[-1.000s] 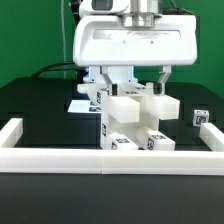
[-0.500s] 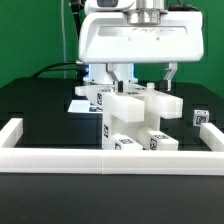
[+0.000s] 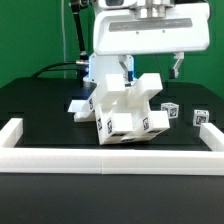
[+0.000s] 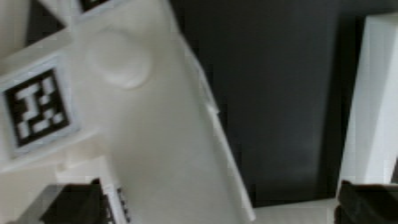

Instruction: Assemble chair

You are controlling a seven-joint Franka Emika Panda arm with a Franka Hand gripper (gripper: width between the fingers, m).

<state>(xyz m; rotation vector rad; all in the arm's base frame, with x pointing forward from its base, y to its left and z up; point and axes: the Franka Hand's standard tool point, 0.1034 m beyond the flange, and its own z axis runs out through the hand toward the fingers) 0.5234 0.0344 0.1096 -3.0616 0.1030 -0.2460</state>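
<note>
The chair (image 3: 125, 112) is a partly joined cluster of matte white blocks with black-and-white tags. It stands tilted on the black table, just behind the front border frame. My gripper (image 3: 152, 68) hangs above it, with one finger by the chair's upper post and the other off to the exterior view's right. In the wrist view a white slab of the chair (image 4: 134, 120) with a tag lies between the fingers. It is close to one finger, and a dark gap separates it from the other. The gripper (image 4: 221, 205) is open and grips nothing.
The long low white border frame (image 3: 110, 158) runs along the front and both sides. Two small tagged white pieces (image 3: 170, 112) (image 3: 202, 117) sit at the exterior view's right. The marker board (image 3: 80, 105) lies flat behind the chair at the exterior view's left.
The arm has risen and shifted to the exterior view's right. The chair cluster, upright before, now leans over and has turned, showing other tagged faces.
</note>
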